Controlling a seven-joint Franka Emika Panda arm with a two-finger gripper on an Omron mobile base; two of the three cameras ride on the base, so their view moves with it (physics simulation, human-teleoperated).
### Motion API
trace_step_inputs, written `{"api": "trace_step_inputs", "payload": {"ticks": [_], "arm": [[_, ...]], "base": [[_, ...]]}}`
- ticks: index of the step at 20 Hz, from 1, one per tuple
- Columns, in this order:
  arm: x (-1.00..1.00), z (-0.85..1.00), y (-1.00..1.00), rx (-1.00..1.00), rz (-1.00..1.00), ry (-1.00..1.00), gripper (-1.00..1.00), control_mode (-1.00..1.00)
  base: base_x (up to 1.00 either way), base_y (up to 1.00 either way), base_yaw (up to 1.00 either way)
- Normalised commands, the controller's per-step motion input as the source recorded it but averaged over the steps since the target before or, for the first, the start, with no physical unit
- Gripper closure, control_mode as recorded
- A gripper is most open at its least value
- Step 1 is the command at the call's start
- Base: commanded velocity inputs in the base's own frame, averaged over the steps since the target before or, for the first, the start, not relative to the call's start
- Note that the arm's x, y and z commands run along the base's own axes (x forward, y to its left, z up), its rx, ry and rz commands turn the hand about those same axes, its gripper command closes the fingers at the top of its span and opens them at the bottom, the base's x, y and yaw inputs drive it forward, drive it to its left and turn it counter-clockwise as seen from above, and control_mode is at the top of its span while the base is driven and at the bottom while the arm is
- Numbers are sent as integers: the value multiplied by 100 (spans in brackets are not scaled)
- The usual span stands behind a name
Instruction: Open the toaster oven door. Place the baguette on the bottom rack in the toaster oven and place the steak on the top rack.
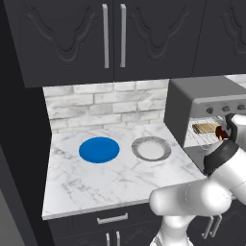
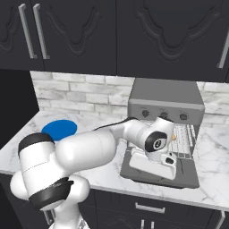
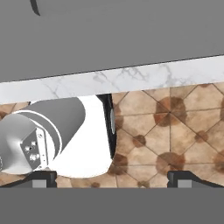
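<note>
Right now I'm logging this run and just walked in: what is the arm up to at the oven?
The toaster oven stands on the marble counter with its door folded down flat. The baguette already lies on a rack inside, and the steak shows beside it, right by the arm's hand. The gripper is open and holds nothing; its camera looks down past the counter edge to the tiled floor. A blue plate and a grey plate sit bare on the counter.
</note>
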Motion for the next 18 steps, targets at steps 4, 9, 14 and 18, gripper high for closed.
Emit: {"api": "trace_step_inputs", "payload": {"ticks": [4,9,14,18], "arm": [[5,-3,-17,2,4,0,-100,-100],[14,-7,-9,0,0,0,-100,-100],[23,-9,0,0,-3,0,-100,-100],[30,-5,0,0,-12,3,-100,-100]], "base": [[0,0,0],[0,0,0],[0,0,0],[0,0,0]]}}
